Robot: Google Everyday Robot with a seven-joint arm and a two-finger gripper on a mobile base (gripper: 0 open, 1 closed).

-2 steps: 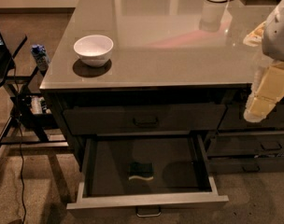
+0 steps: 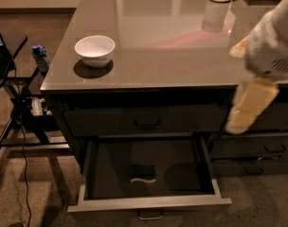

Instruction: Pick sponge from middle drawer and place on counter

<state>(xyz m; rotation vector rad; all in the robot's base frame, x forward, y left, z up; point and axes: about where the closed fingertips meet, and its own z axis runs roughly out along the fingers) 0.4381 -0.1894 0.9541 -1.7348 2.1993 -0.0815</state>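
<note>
One small rectangular green-and-yellow sponge (image 2: 143, 173) lies near the middle of the open grey-fronted middle drawer (image 2: 148, 203), long axis left-right. The cream gripper (image 2: 250, 109) hangs above and to the sponge's right, off the near edge of the glossy grey counter (image 2: 158, 56). It is open.

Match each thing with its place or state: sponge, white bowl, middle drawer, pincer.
Things: 1 sponge; 2 white bowl; 3 middle drawer; 4 pincer.
Places or states: A on the counter, left side; B pulled open; C at the right, in front of the counter's front edge; D lying on the drawer's floor.
Pairs: 1-D; 2-A; 3-B; 4-C.
</note>
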